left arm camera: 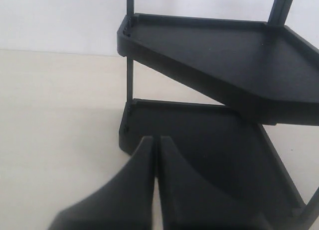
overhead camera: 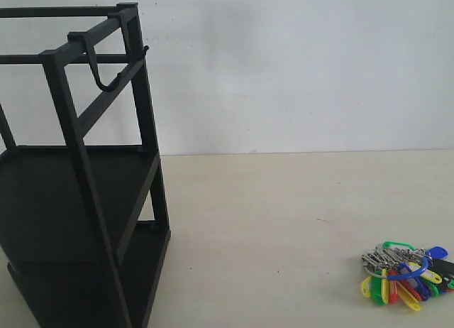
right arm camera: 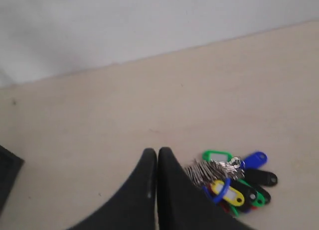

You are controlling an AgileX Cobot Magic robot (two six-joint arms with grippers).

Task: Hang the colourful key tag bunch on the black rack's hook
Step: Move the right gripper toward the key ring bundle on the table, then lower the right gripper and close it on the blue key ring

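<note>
The colourful key tag bunch (overhead camera: 406, 272) lies flat on the table at the lower right, its blue-sleeved ring over yellow, green, red and blue tags. In the right wrist view the key tag bunch (right arm camera: 233, 182) rests just beside my right gripper (right arm camera: 157, 151), whose fingers are shut with nothing between them. The black rack (overhead camera: 78, 186) stands at the left. Its J-shaped hook (overhead camera: 105, 76) hangs from the top bar, empty. My left gripper (left arm camera: 156, 139) is shut and empty, in the air short of the rack. Neither gripper shows in the exterior view.
The pale table (overhead camera: 284, 214) stretches between the rack and the bunch, with a white wall (overhead camera: 298, 65) behind. The rack's upper shelf (left arm camera: 224, 56) juts out above its lower one in the left wrist view.
</note>
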